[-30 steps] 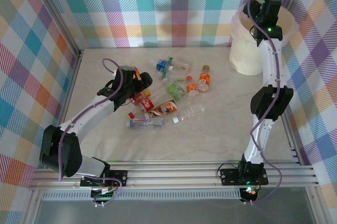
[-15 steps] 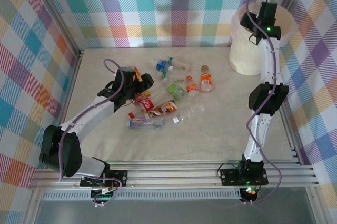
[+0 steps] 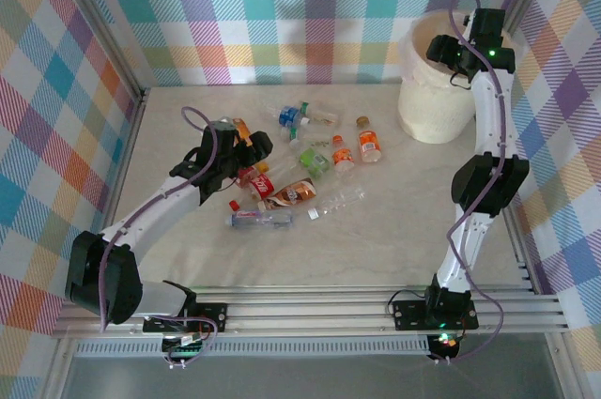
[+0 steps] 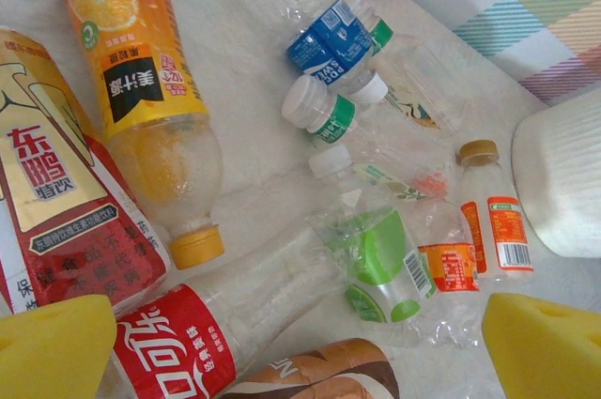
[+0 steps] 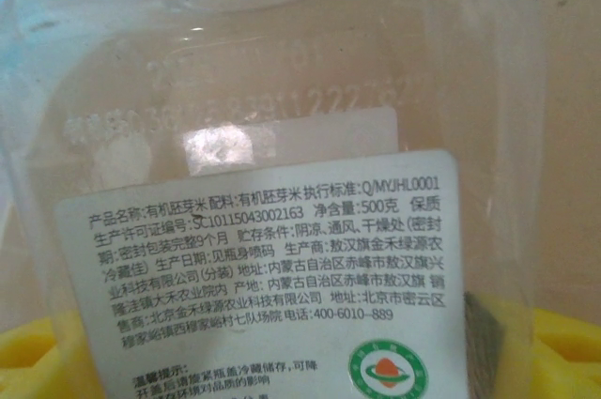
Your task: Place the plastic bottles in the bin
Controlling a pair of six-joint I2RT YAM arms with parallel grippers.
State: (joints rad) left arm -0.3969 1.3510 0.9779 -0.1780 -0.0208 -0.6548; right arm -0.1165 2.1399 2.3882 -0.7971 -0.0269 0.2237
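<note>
**Fig.** Release step: clear bottle (image 5: 282,89) over the bin (image 3: 427,115).

Bottle w/ white printed label is clamped in the right gripper (image 3: 451,50), above the bin's mouth at the far-right corner of the table (image 3: 376,239). For a clean drop, approx. centre it inside the rim, then open fully. Left gripper (image 3: 246,148), spread wide & empty, hovers over the remaining bottles (image 3: 315,162) mid-table. The red-label bottle (image 4: 178,352) lies between its yellow pads (image 4: 56,352), likely the next pick.

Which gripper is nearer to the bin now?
Right. The right gripper, holding a clear bottle, hangs over the bin; the left gripper is open over the bottle pile, far from it.
</note>
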